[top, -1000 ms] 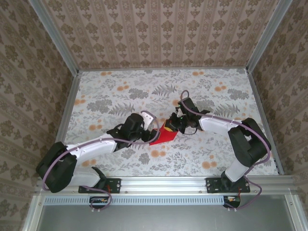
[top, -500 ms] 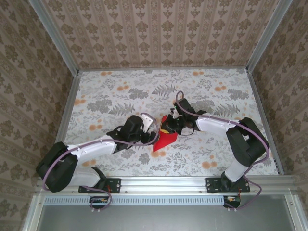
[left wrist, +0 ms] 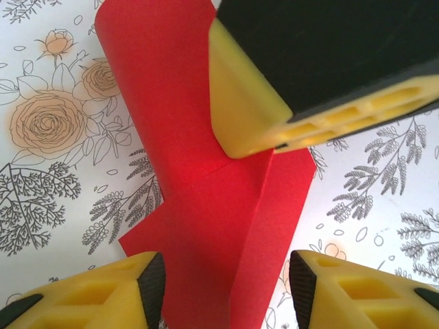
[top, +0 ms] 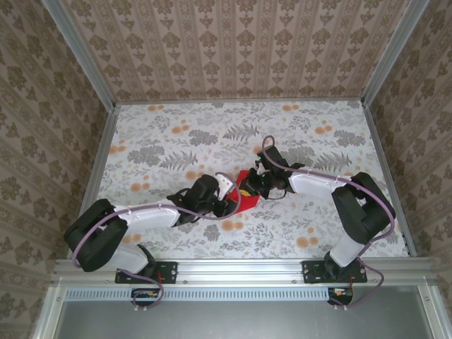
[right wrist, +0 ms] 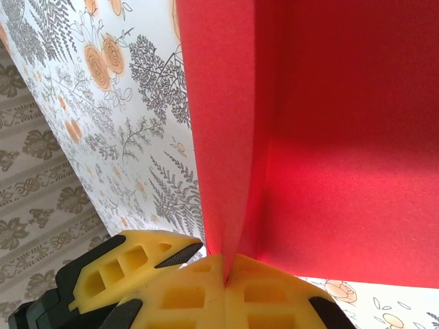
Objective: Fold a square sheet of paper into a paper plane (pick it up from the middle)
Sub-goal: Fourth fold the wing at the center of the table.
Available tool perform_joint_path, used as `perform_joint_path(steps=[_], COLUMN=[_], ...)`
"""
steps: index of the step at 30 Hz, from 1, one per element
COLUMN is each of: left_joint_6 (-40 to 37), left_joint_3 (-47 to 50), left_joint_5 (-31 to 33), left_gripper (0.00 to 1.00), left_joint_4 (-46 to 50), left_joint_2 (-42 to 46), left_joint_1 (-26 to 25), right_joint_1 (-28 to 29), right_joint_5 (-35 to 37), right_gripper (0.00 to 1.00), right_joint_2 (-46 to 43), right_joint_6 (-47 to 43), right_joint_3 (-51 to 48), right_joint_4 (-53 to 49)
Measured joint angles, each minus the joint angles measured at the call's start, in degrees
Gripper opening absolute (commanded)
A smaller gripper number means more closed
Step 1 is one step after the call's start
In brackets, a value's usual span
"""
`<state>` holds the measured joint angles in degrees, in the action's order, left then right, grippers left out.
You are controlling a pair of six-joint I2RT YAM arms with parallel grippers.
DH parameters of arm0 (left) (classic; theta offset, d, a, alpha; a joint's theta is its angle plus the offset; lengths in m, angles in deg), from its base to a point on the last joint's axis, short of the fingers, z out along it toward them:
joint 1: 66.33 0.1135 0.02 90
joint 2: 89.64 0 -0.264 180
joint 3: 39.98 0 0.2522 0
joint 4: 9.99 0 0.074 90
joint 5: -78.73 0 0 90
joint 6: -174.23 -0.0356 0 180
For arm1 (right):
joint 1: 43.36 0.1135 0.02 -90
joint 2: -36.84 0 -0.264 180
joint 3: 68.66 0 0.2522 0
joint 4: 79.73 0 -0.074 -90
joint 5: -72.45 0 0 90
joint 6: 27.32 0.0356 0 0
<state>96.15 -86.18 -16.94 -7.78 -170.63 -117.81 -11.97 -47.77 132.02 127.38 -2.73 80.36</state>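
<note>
From above, my left gripper point(top: 227, 200) lies low over the middle of the table, and the red paper point(top: 244, 203) sits just to its right, pinched between my two arms so that little more than red slivers peek out. My left wrist camera shows far more. There the paper is a creased, flapped shape, partly lifted off the cloth. My left fingers point(left wrist: 103, 298) stand apart on either side of its near end, not clamped on it; whether the left pad touches the paper's edge I cannot tell. That view also catches one yellow finger point(left wrist: 254, 103) of my other arm pressing onto the paper's upper part. Further right in the top view is my right gripper point(top: 248, 188), meeting the paper from the far right. Its wrist camera settles the grip: the pads point(right wrist: 185, 295) are squeezed together on a raised fold, which runs up and away from them while a broad red panel spreads to the right. The table point(top: 155, 141) wears a white cloth printed with grey leaves and orange flowers. Walls point(top: 240, 49) papered in a brown damask pattern close in its left, far and right sides, with metal rails point(top: 240, 267) along the edges.
</note>
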Motion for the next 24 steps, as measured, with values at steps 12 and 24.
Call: perform_joint_path(steps=[12,24], left_joint_6=[-2.5,-3.8], left_joint_3=[0.9,1.8], left_joint_5=[0.6,3.9], left_gripper=[0.07,0.00], left_joint_4=[-4.8,-3.7], left_joint_2=[-2.7,4.6], left_joint_1=[-1.0,-1.0], right_joint_1=[-1.4,-5.7], right_joint_5=[0.2,8.0], right_gripper=[0.47,0.73], right_joint_2=[-2.3,-15.3], right_joint_6=[1.5,-1.4], right_joint_3=[-1.8,-5.8], right_joint_4=[0.3,-5.5])
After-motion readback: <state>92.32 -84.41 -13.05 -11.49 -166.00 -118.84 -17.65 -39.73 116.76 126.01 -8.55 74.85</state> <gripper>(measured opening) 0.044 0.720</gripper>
